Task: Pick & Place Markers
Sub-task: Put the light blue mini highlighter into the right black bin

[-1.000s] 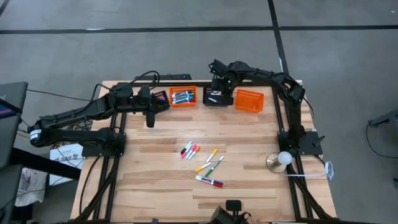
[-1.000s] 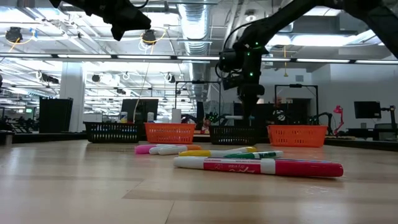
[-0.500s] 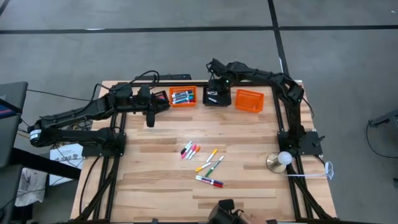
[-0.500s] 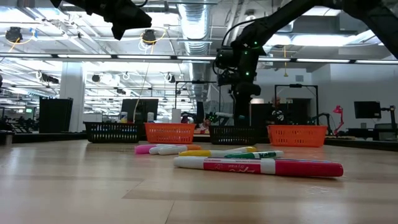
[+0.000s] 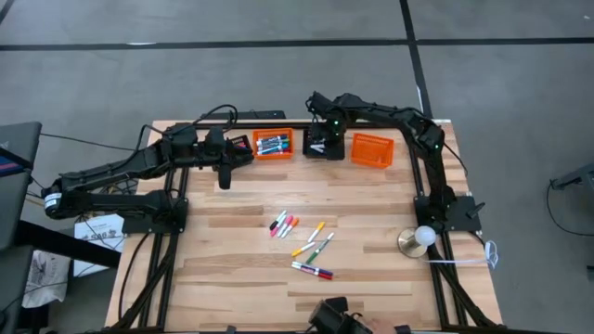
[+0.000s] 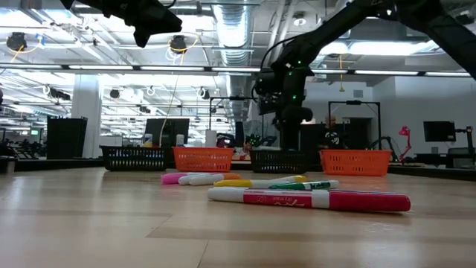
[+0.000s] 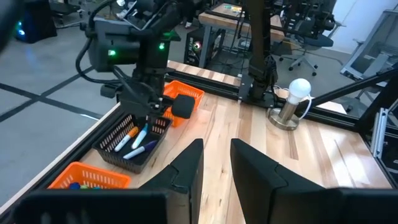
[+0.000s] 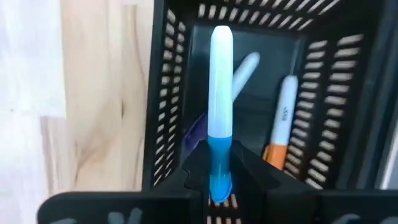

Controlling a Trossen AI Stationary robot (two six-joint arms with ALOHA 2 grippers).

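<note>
Four baskets [image 5: 273, 146]; right gripper [image 8: 219, 177] pinches one blue-capped marker [image 8: 220, 118] — two inside.

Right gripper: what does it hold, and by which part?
The right gripper holds a white marker by its blue end, above the black basket.

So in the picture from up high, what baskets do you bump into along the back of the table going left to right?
Black basket beside the left gripper → orange basket with markers in it → black basket under the right gripper, which holds a blue-capped marker → orange basket.
</note>
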